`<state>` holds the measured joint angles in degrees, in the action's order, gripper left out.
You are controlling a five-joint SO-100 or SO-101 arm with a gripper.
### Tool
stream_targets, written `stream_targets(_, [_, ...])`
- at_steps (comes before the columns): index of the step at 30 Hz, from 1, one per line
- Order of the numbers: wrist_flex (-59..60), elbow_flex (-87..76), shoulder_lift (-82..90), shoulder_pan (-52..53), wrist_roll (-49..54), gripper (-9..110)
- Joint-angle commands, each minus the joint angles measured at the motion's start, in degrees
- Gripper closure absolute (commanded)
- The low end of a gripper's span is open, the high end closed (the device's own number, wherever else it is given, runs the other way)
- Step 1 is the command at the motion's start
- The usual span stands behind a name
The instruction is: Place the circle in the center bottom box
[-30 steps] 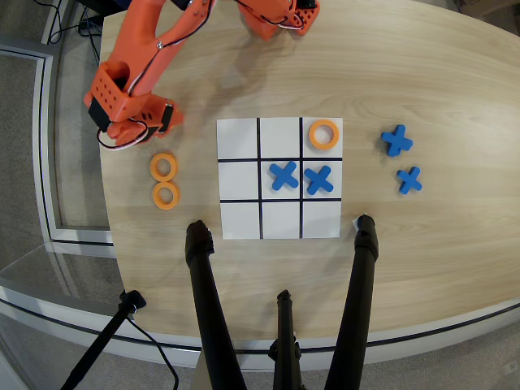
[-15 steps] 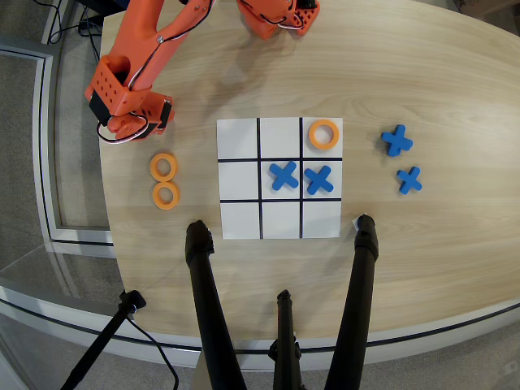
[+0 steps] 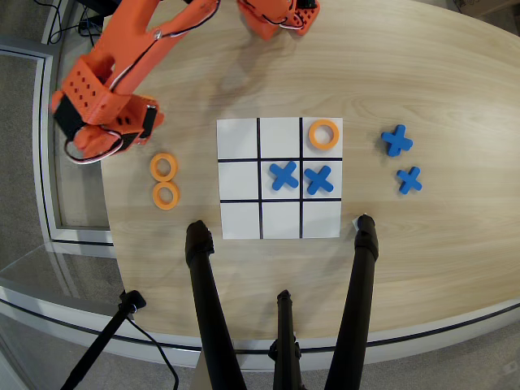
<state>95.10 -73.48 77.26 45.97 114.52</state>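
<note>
Two loose orange circles lie touching on the wood left of the white 3x3 board. A third orange ring sits in the board's top right cell. The center bottom box holds nothing. Two blue X pieces fill the middle and right cells of the middle row. My orange gripper hangs over the table's left edge, up and to the left of the loose circles and apart from them. Seen from above, its fingers are hidden by the wrist block.
Two more blue X pieces lie right of the board. Black tripod legs rise over the table's near edge just below the board. The arm's base stands at the far edge.
The arm has swung left and away from the circles, so the gripper now hangs past the table's left edge. No circle or X in view has moved.
</note>
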Motion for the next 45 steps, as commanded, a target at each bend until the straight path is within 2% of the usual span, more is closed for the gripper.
stream_targets(1, [2.02, 0.97, 6.77, -6.15, -5.80, 102])
stream_targets(5, [1.58, -7.38, 14.94, -13.62, -12.13, 102])
stream_targets(11, [-4.57, -31.29, 31.55, -25.22, -19.60, 102])
stream_targets(20, [-23.55, -54.23, 38.67, -35.86, -28.74, 102])
stream_targets(27, [-32.34, -60.29, 36.65, -40.61, -33.84, 102])
stream_targets(36, [-41.13, -59.77, 30.50, -47.29, -43.95, 102])
stream_targets(45, [-43.15, -56.78, 25.49, -50.80, -49.48, 102])
